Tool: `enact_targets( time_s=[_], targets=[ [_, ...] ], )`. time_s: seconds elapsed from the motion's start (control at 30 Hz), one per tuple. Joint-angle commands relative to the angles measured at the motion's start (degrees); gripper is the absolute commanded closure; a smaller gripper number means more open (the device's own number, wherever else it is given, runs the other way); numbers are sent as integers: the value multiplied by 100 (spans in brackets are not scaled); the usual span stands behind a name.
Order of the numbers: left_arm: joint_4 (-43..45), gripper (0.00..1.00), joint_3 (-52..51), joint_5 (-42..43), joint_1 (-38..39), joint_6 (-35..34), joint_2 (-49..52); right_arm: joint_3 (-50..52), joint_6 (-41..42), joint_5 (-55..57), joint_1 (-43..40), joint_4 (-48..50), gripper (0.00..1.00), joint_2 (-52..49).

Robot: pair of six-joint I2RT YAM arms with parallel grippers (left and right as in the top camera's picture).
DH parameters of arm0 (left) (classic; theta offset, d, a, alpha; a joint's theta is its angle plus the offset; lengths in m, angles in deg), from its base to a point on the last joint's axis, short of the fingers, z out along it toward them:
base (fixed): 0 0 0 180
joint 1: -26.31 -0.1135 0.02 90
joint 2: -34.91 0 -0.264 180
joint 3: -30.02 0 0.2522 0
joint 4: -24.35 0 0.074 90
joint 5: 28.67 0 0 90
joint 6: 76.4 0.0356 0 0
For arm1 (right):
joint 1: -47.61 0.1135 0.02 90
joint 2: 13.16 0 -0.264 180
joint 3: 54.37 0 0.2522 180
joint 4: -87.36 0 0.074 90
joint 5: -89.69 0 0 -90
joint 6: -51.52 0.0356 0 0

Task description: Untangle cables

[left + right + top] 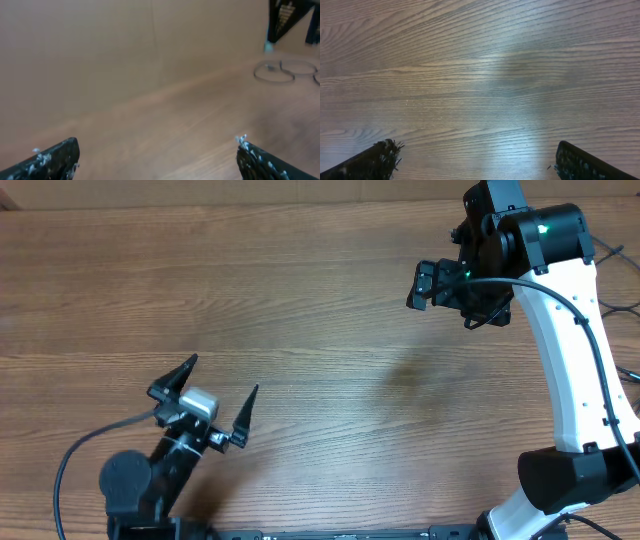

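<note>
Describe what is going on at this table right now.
Nothing is being handled yet. The left gripper is held well up near the front left of the table, jaws open and empty. The right gripper hangs at the far right, pointing down at the wood, also open and empty. Some cables show from overhead. The left wrist view catches blurred thin loops lying far off, possibly the cables.

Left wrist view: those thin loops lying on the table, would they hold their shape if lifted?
The loops are blurred, but look like thin cord coiled flat, so probably floppy: lifted, they would likely sag and unwind. Being so thin, they are probably light and would slide if pushed.
</note>
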Motion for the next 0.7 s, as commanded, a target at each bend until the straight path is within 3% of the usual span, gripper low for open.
enact_targets(
  time_s=[0.0, 0.43, 0.67],
  targets=[
    [391, 0, -428, -286, 26, -179, -413, -122, -7, -35, 15, 13, 0, 149],
    [2503, 1, -2323, -986, 61, -181, -1893, -122, -7, -35, 15, 13, 0, 149],
    [2308, 1, -2380, -1591, 129, -181, -1891, -122, -7, -35, 15, 37, 0, 149]
  ],
)
